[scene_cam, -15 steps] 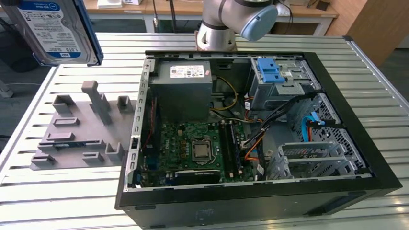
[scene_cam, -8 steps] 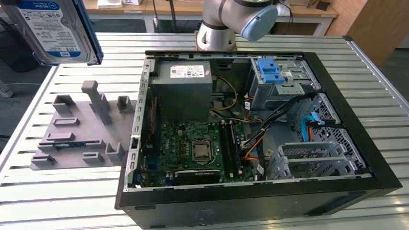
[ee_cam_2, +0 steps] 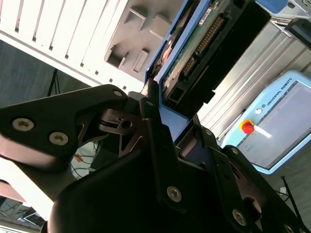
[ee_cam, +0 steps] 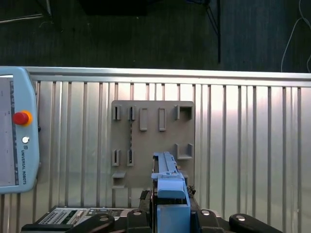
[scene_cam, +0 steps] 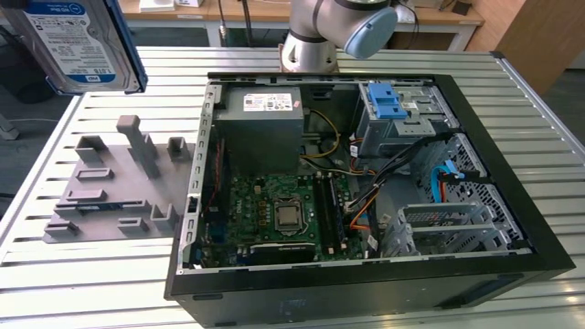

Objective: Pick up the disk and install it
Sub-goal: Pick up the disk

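The disk (scene_cam: 78, 44), silver with a white-and-blue label and a blue carrier frame, hangs in the air at the exterior view's upper left, above the table's far corner. In the second wrist view my gripper (ee_cam_2: 167, 121) is shut on the disk (ee_cam_2: 204, 43), whose green circuit-board side and connector face the camera. The black fingers (ee_cam_2: 153, 121) clamp the blue carrier's end. In the first wrist view the disk (ee_cam: 167, 177) stands edge-on above the grey fixture plate (ee_cam: 153, 141), held by the gripper (ee_cam: 170, 213).
An open black computer case (scene_cam: 512, 226) lies on the slatted metal table (scene_cam: 101, 274), with a drive cage and blue latch (scene_cam: 388, 103) at its far right. The grey fixture plate (scene_cam: 119, 185) lies beside the case. A teach pendant (ee_cam: 14, 141) rests on the table.
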Tool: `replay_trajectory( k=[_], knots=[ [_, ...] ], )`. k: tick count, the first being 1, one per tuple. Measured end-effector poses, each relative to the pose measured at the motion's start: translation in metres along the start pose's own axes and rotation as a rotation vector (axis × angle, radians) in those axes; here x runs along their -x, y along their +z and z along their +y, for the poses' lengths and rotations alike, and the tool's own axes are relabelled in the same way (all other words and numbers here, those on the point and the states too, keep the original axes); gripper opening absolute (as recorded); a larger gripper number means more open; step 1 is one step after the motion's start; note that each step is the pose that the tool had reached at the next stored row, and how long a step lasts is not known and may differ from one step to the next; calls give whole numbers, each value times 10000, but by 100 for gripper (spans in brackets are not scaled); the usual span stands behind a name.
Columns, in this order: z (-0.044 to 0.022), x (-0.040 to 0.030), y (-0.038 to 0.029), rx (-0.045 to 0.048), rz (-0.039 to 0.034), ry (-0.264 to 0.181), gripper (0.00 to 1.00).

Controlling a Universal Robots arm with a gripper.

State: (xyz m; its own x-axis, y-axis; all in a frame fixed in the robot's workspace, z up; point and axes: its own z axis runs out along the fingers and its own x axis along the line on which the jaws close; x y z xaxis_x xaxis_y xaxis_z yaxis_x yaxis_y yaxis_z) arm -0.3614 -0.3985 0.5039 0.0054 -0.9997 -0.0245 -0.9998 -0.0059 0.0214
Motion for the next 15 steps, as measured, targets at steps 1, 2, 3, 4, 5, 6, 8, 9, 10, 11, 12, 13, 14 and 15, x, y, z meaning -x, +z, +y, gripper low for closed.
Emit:
replay_trajectory(
  k=[1, 2, 3, 4, 5, 6, 8, 9, 10, 11, 12, 13, 14, 15],
  knots=[
    [-8, -18, -1, 0, 0, 1, 36],
    [-19, -35, -1, 0, 0, 0, 36],
    [-33, -48, -2, 0, 0, 0, 36],
    [-52, -57, -3, 0, 0, 0, 36],
    [-75, -63, -3, -1, 0, 0, 36],
    [-100, -66, -4, -1, -1, 0, 36],
    [-143, -67, -5, -1, -1, 0, 36],
    [-164, -67, -5, 0, 0, 0, 36],
    [-182, -67, -5, -1, -1, 0, 36],
    [-200, -67, -6, -1, -1, 0, 36],
    [-218, -67, -6, 0, -1, 0, 36],
    [-238, -67, -6, -1, -1, 0, 36],
    [-258, -67, -7, 0, 0, 0, 36],
    [-275, -68, -8, 0, 0, 0, 36]
  ],
)
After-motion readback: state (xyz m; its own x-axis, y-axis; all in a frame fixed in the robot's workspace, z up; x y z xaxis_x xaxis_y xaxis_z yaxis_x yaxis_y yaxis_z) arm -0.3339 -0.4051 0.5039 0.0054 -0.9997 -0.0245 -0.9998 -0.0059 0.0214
